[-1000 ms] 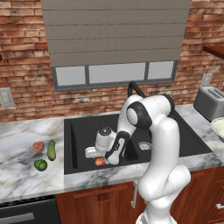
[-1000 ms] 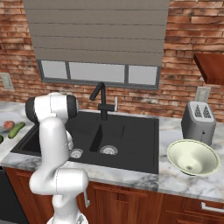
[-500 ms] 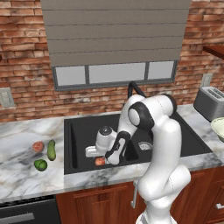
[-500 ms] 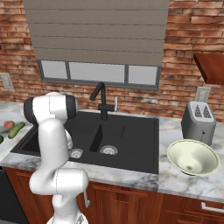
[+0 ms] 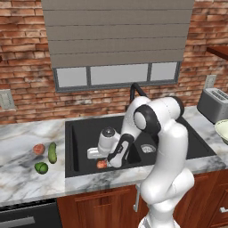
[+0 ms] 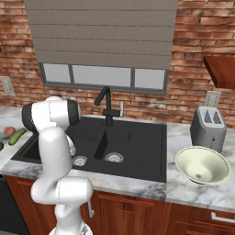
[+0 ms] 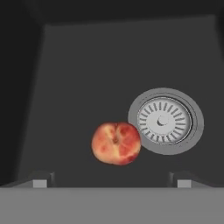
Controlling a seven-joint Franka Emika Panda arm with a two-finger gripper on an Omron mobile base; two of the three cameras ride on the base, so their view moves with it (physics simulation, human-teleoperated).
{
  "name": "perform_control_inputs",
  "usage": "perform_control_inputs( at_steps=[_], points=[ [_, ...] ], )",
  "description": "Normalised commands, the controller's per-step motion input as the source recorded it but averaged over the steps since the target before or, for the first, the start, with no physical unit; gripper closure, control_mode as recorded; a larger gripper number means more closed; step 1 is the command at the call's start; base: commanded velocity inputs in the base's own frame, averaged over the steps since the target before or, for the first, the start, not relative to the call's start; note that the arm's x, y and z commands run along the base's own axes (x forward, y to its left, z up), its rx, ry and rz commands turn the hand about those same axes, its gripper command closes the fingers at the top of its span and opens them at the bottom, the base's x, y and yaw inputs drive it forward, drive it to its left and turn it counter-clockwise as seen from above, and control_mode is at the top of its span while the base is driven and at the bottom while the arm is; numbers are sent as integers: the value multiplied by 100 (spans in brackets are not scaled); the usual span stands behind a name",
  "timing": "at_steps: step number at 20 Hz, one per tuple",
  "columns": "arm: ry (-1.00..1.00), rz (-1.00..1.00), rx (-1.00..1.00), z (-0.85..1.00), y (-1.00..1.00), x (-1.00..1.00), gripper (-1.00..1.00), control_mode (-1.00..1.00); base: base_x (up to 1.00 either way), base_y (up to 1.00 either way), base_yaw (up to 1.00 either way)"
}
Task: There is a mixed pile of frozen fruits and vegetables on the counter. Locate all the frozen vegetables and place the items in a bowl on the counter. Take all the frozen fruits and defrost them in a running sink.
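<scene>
From the left base view, the arm bends forward from its shoulder and reaches down into the left basin of the sink (image 5: pixel 80 147), its wrist low over the basin floor and the gripper (image 5: pixel 103 156) pointing down just above a peach (image 5: pixel 102 164) that lies on the black bottom. On the counter (image 5: pixel 22 178) to the left, well apart from the sink, sit the second peach (image 5: pixel 38 149), the cucumber (image 5: pixel 52 152) just beside it and the round green item (image 5: pixel 41 168) in front of them. From the right base view, the arm's upper links fold over the sink's left basin; the bowl (image 6: pixel 202 165) stands on the counter at the right, near the toaster (image 6: pixel 208 128). In the hand view, the finger tips (image 7: pixel 40 180) stand wide apart with nothing between them, and the peach rests free on the basin floor, touching the edge of the silver drain (image 7: pixel 165 120).
</scene>
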Motion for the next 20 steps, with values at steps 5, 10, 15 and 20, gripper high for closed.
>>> perform_control_inputs(
  at_steps=[5,10,15,20],
  points=[
    [0,0,0,22,0,0,-100,-100,0,0,0],
    [0,0,0,22,0,0,-100,-100,0,0,0],
    [0,0,0,26,0,0,-100,-100,0,0,0],
    [0,0,0,34,1,0,-100,-100,0,0,0]
  ],
)
